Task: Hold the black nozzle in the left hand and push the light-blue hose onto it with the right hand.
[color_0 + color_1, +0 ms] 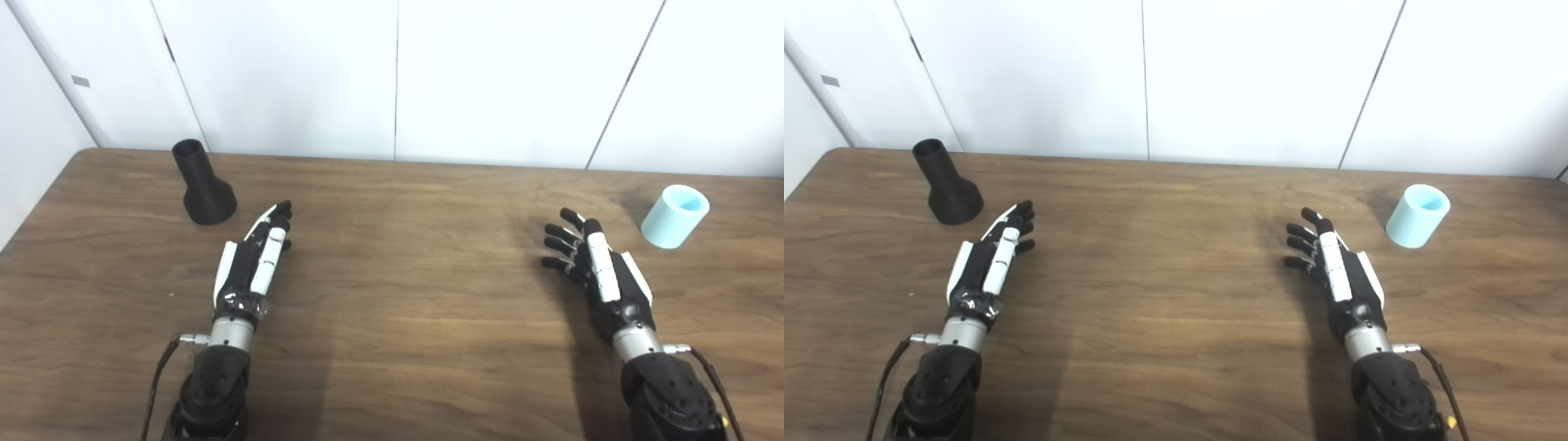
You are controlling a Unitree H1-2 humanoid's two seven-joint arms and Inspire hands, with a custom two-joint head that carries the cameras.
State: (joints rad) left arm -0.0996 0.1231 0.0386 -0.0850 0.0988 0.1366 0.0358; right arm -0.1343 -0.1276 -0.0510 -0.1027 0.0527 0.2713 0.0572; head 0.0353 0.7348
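Both hands, left and right, rest empty with fingers spread. The nozzle stands far left on the worktop; the hose stands far right.

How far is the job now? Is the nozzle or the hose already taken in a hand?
Nothing is done yet. The black nozzle stands on the table, wide end down, beyond the open left hand. The light-blue hose stands apart from the open right hand. Neither hand holds anything. Left to do: grasp the nozzle, grasp the hose, push them together.
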